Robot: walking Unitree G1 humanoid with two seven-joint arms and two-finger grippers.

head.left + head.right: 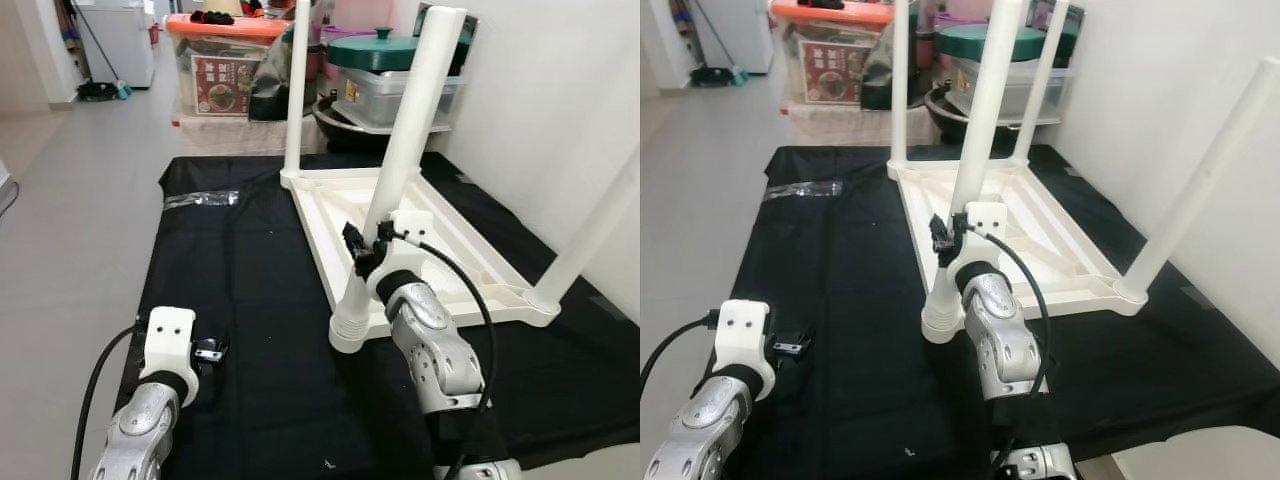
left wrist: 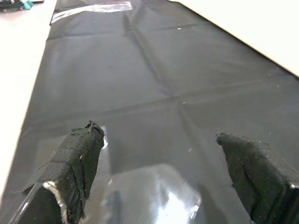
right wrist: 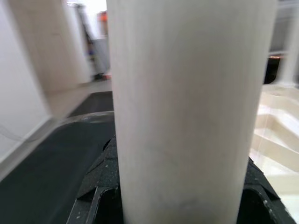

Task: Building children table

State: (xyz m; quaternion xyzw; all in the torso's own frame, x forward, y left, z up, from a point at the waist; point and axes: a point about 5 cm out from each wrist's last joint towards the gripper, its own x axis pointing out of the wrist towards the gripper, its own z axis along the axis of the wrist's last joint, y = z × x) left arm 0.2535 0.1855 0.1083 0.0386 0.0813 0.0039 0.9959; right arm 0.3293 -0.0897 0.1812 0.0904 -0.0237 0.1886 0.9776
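Right pincer (image 1: 366, 262) clamps the near table leg (image 1: 400, 150), its fingertips hidden; left pincer (image 2: 163, 182) gapes.

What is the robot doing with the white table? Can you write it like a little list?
table: white tabletop lies upside down on the black cloth
legs: four stand in the corners
near leg: leans, not straight
right gripper: fingers on both sides of the near leg, low down
left gripper: open above the cloth, holding nothing
plastic bag: clear, at the cloth's far left
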